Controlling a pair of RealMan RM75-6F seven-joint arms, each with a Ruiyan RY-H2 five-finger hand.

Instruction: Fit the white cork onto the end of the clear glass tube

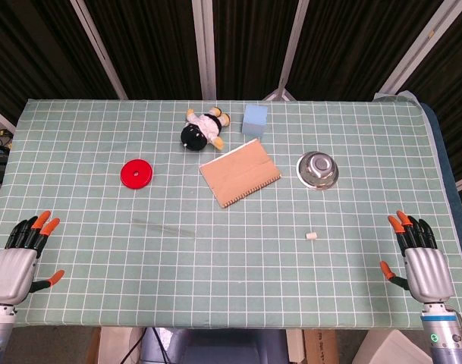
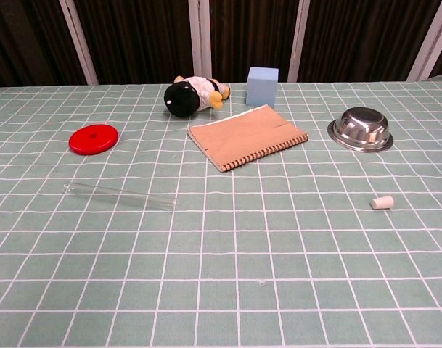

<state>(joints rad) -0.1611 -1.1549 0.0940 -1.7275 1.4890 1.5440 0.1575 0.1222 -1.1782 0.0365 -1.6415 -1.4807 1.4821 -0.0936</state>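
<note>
A clear glass tube (image 1: 164, 227) (image 2: 120, 196) lies flat on the green checked cloth, left of centre. A small white cork (image 1: 312, 236) (image 2: 382, 203) lies on its side to the right of centre, well apart from the tube. My left hand (image 1: 22, 254) hovers at the table's near left corner, fingers spread and holding nothing. My right hand (image 1: 418, 254) hovers at the near right corner, likewise spread and empty. Neither hand shows in the chest view.
A red disc (image 1: 137, 174) (image 2: 93, 138) lies behind the tube. A brown spiral notebook (image 1: 240, 173) (image 2: 247, 135) sits mid-table, with a plush toy (image 1: 202, 130) (image 2: 192, 96) and blue block (image 1: 255, 119) (image 2: 262, 85) behind. A steel bowl (image 1: 317, 169) (image 2: 361, 129) stands upside down at right.
</note>
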